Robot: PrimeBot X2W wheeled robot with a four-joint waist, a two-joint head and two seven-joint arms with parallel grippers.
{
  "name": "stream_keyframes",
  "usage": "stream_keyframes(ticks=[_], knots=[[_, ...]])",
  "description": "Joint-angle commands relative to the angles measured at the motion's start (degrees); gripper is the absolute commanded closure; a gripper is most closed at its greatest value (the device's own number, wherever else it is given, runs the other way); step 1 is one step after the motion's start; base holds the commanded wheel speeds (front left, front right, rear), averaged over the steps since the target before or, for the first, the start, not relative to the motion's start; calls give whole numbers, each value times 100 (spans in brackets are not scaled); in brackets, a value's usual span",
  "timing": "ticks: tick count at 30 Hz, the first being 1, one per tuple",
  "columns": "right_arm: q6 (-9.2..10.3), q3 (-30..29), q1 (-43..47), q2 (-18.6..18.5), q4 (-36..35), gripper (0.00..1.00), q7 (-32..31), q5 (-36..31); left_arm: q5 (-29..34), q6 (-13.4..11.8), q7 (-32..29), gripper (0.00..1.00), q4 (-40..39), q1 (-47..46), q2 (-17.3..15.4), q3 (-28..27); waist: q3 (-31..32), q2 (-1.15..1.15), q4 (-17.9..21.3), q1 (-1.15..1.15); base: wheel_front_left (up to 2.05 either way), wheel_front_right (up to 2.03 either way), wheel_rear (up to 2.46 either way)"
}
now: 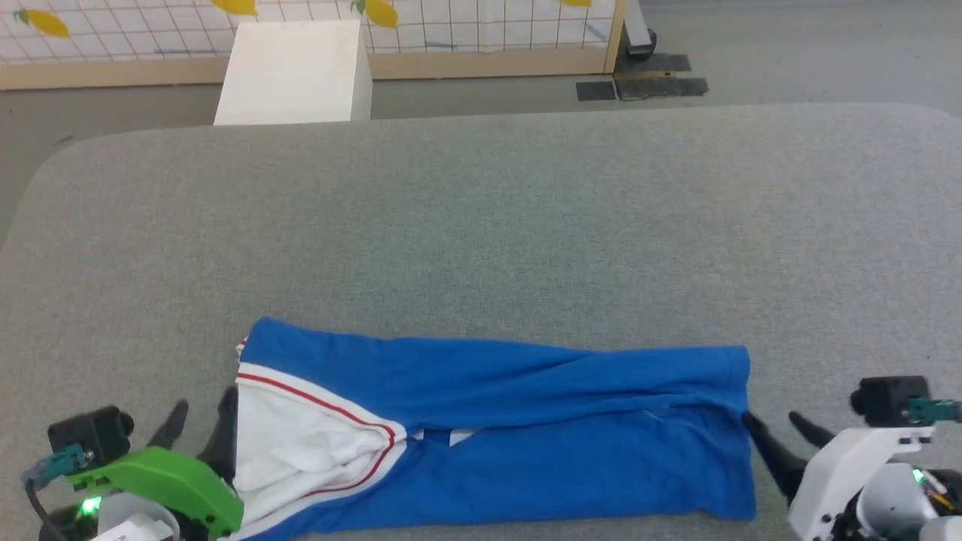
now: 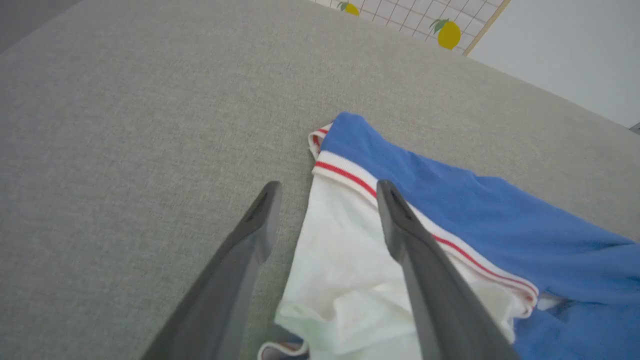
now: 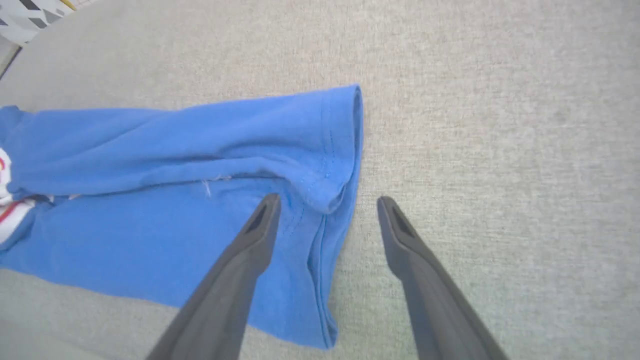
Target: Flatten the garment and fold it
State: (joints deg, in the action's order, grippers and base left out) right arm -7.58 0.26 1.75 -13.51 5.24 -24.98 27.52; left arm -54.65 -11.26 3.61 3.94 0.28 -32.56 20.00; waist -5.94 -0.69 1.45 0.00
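Starting at the near edge, you have the left gripper (image 1: 204,406) with its dark fingers spread wide and gripping nothing; one finger lies over the white sleeve (image 1: 301,443), the other over bare table (image 1: 481,225). Your right gripper (image 1: 774,421) is just as wide apart and empty, one finger over the blue hem (image 1: 744,436), the other beside it. Between them the garment (image 1: 526,451) lies as a long blue band across the table's near part, sleeve at your left, hem at your right, with a crease running lengthwise. Farther off you see grey tabletop, then a white box (image 1: 293,71) and a gridded panel (image 1: 451,30) with lemons.
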Motion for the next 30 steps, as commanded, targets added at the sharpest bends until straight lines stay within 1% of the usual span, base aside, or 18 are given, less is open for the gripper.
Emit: stream_keyframes(ticks=[1, 2, 4, 6, 9, 13, 17, 22, 26, 27, 30], knots=[[9, -121, 62, 31, -143, 0, -73, -58, 156, -70, 180, 0, -72, -148, 45, -28, 63, 69, 31, 0, 0, 0, 0], [9, -221, 71, 45, -232, 0, -156, -70, 258, -107, 346, 0, -94, -199, 64, -56, 78, 69, 28, 0, 0, 0, 0], [9, -409, 60, 45, -344, 0, -344, -98, 495, -100, 629, 0, -136, -310, 80, -27, 94, 69, -3, 0, 0, 0, 0], [9, -622, 36, 58, -391, 0, -529, -93, 769, -107, 804, 0, -126, -440, 79, 46, 105, 69, -74, 0, 0, 0, 0], [9, -860, 10, 86, -410, 0, -849, -101, 1169, -103, 996, 0, -182, -657, 133, 121, 106, 69, -197, 0, 0, 0, 0], [9, -972, -114, 76, -341, 0, -1267, -87, 1731, -112, 1110, 0, -264, -823, 201, 158, 77, 69, -320, 0, 0, 0, 0], [9, -909, -321, 29, -191, 0, -1586, -87, 2175, -98, 1134, 0, -440, -884, 313, 161, -25, 69, -448, 0, 0, 0, 0], [9, -795, -645, -23, 83, 0, -1804, -100, 2679, -31, 1137, 0, -704, -937, 452, 147, -238, 69, -623, 0, 0, 0, 0], [9, -692, -855, 4, 295, 0, -1943, -83, 2848, 74, 1138, 0, -758, -980, 570, 119, -410, 69, -751, 0, 0, 0, 0], [9, -585, -888, 11, 413, 0, -2066, -87, 2904, 142, 1138, 0, -743, -1014, 598, 83, -462, 69, -804, 0, 0, 0, 0], [9, -353, -854, 19, 660, 0, -2344, -112, 2990, 226, 1138, 0, -682, -1070, 624, 19, -529, 69, -852, 0, 0, 0, 0]])
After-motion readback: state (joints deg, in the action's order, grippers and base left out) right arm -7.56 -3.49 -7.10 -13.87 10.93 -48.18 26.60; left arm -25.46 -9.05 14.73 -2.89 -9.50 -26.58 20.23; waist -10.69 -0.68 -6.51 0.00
